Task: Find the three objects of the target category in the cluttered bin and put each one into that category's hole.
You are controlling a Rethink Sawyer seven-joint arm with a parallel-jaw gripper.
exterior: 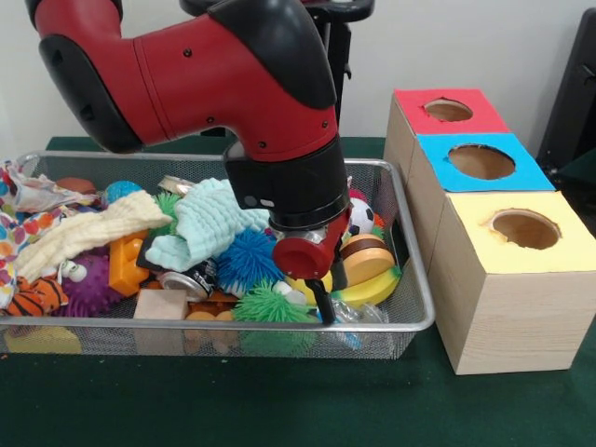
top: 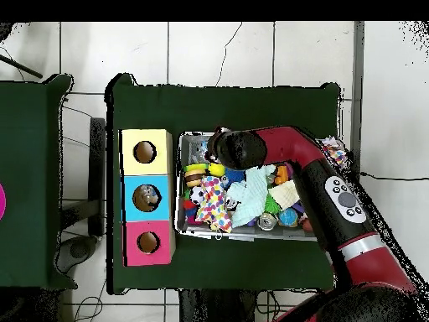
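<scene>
The wire mesh bin (exterior: 410,233) is heaped with toys and cloths. My gripper (exterior: 322,300) reaches down into its right half, the tip among a green spiky ball (exterior: 268,305), a yellow toy (exterior: 377,287) and a toy burger (exterior: 365,253). It is open and holds nothing. A blue spiky ball (exterior: 250,259) and a mint cloth (exterior: 212,223) lie just left of the wrist. Beside the bin stand three wooden boxes with holes: red top (exterior: 447,111), blue top (exterior: 480,162), yellow top (exterior: 523,229). From above, the arm's wrist (top: 237,151) covers the gripper.
A cream knitted cloth (exterior: 88,233), an orange block (exterior: 126,265), a purple spiky ball (exterior: 88,284), a tiger plush (exterior: 37,296), a wooden block (exterior: 160,304) and a soccer ball (exterior: 361,216) also fill the bin. Something lies inside the blue box's hole (top: 147,198). Dark green cloth (exterior: 279,400) covers the table.
</scene>
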